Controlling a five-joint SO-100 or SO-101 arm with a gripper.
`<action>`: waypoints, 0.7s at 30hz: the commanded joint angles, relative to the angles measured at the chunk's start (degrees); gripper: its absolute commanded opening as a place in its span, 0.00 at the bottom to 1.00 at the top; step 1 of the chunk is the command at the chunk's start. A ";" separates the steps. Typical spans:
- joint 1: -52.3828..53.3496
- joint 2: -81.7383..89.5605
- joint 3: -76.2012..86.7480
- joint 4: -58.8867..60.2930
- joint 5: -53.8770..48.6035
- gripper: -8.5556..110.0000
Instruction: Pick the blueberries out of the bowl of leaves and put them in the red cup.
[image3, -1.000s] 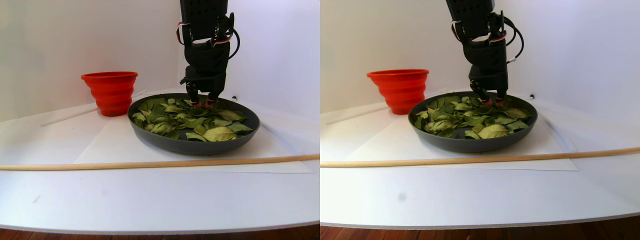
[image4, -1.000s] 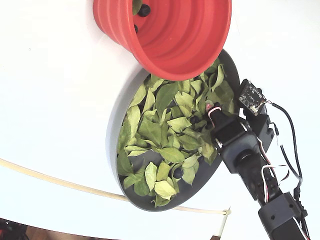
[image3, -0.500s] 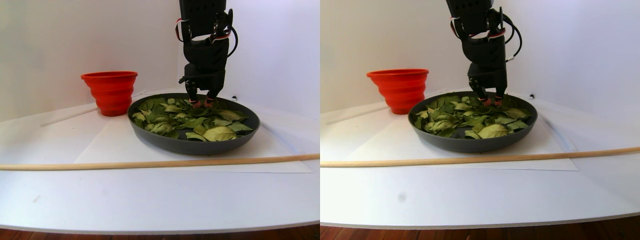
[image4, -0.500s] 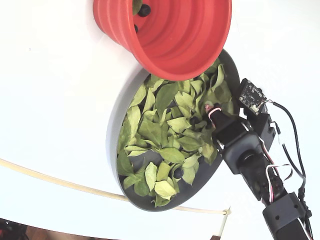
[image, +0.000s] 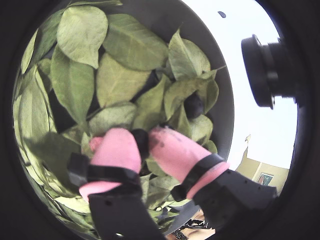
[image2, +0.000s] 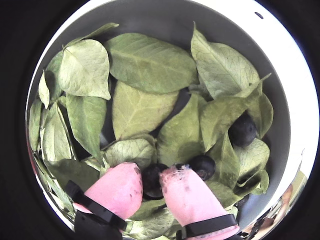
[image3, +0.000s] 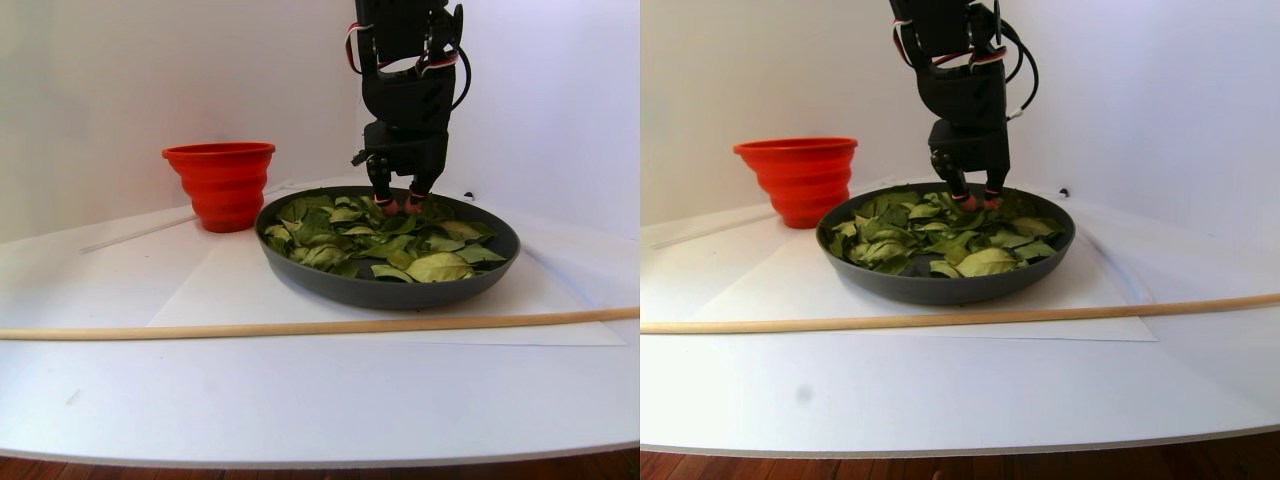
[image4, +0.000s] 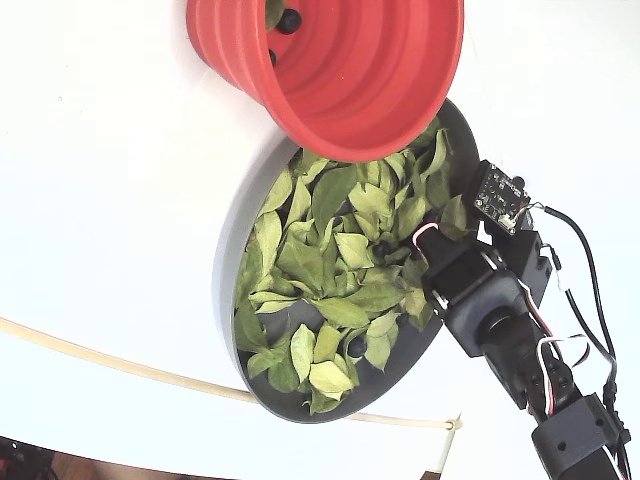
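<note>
My gripper (image2: 150, 176) has pink-padded fingers (image2: 117, 192) shut on one of the blueberries (image2: 151, 181), low over the leaves (image2: 140, 107) in the dark grey bowl (image2: 165, 17). Two more blueberries (image2: 202, 166) (image2: 243, 131) lie among leaves just to the right. The other wrist view shows the gripper (image: 141, 142) pinching that dark berry (image: 140, 139), with another berry (image: 194, 106) beyond. In the stereo pair view the gripper (image3: 400, 205) hangs at the bowl's (image3: 390, 290) far side, and the red cup (image3: 222, 185) stands to its left. The fixed view shows the red cup (image4: 340, 70) holding a few blueberries (image4: 288, 20).
A long wooden dowel (image3: 300, 326) lies across the white table in front of the bowl, which sits on a white sheet (image3: 210, 290). A small black dot (image2: 258, 15) marks the surface beyond the bowl rim. The arm with its cables (image4: 560, 330) reaches in from the lower right.
The arm has risen a little over the last second, with the fingertips still at the leaves. A leaf near the gripper has shifted in the fixed view.
</note>
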 joint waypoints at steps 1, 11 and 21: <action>-0.26 8.53 0.09 -0.18 -0.26 0.14; -1.76 13.01 2.46 0.18 -0.26 0.14; -3.25 17.93 5.45 1.23 -0.44 0.14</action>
